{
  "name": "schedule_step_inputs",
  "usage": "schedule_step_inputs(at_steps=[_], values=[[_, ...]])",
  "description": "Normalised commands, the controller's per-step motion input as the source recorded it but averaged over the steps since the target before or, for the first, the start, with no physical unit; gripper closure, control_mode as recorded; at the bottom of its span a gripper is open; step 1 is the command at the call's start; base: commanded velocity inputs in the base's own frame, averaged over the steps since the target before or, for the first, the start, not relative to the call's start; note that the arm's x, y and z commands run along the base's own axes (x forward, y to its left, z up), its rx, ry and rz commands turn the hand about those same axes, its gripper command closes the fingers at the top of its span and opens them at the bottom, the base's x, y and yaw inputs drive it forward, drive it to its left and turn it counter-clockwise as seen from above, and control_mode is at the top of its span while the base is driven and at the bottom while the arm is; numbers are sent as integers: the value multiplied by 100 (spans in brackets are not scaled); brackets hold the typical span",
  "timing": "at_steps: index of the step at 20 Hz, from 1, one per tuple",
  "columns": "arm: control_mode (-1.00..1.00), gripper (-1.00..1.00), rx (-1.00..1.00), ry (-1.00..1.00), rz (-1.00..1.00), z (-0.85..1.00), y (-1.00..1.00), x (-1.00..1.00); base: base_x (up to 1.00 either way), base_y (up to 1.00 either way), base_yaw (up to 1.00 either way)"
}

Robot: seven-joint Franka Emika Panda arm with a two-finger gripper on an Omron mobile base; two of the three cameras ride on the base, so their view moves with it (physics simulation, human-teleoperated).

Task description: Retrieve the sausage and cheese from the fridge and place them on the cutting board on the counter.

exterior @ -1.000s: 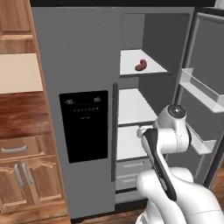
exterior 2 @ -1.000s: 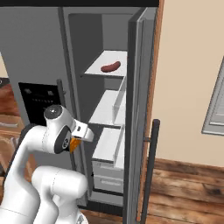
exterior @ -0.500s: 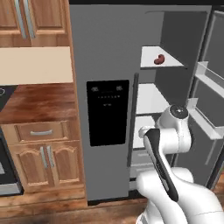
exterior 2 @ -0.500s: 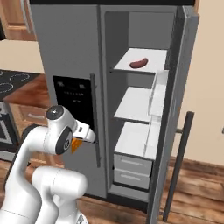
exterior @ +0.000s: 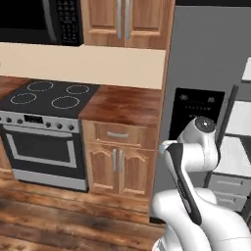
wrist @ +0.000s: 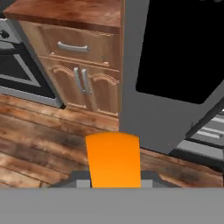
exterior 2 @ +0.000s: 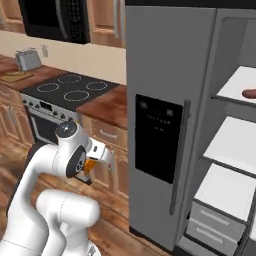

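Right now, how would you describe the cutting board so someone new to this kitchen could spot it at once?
Start at the black stovetop with white rings, seen in the right base view. Follow the reddish-brown counter to the far side of it, toward the silver toaster by the wall. The cutting board lies flat in front of the toaster: thin and tan, paler than the worktop, the only flat slab there.

Counter (exterior: 122,104) glossy mottled red-brown; cabinets (exterior: 117,159) light wood; fridge (exterior 2: 165,60) smooth matt grey; cheese (wrist: 113,159) smooth orange.
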Motion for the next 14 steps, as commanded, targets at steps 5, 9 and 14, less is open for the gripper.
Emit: schedule_step_inputs(at_steps=[5,9,14], values=[[100,100,0,0,0,0,0,0,3,71,62],[100,100,0,0,0,0,0,0,13,65,64],[100,100,0,0,0,0,0,0,63,43,56]])
